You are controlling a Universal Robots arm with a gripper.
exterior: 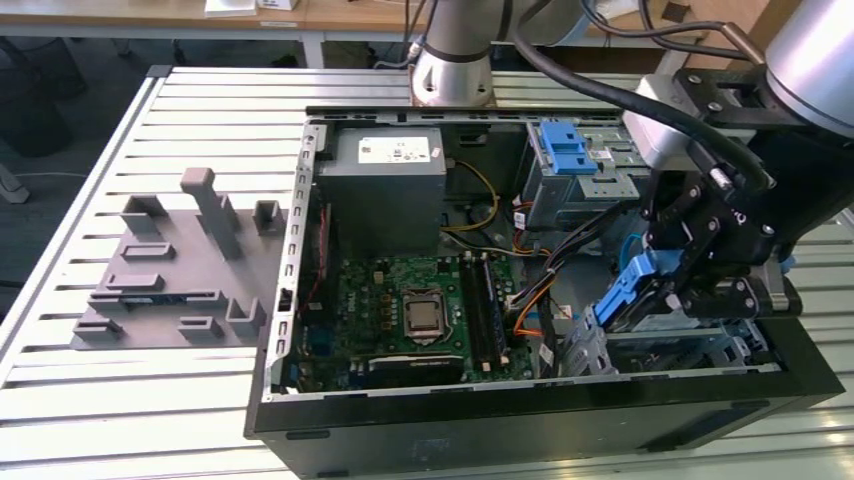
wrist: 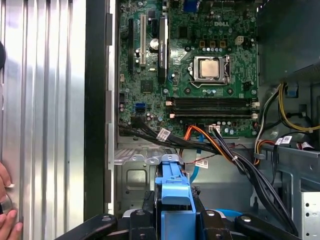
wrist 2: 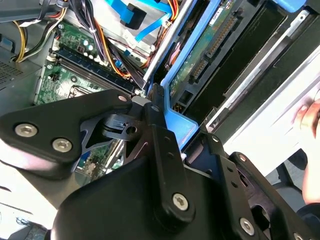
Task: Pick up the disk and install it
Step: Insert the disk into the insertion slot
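Gripper (exterior: 657, 300) clamped on the disk (exterior: 622, 296); fingers (wrist 2: 156, 117) pressed against its blue carrier from both sides. Disk was on edge and tilted, held over the grey metal bay (exterior: 667, 350) in the computer case (exterior: 534, 418), at the case's camera-side corner on the exterior view's right. Couldn't tell whether the disk touched the bay.

First wrist view: blue carrier (wrist: 175, 192) stood up between the fingers, with cables (wrist: 235, 155) and the motherboard (wrist: 190, 75) beyond it. Second wrist view: green circuit side of the disk (wrist 2: 200, 52) was framed in blue.

Power supply box (exterior: 387, 190) sat at the case's far edge. Drive cage with a blue latch (exterior: 567, 155) was at the far corner on the exterior view's right. Case sat on a slatted table (exterior: 80, 400). Grey fixture (exterior: 174, 270) was on the table beside the case, exterior view's left. A person's hand (wrist: 7, 222) rested on the table.
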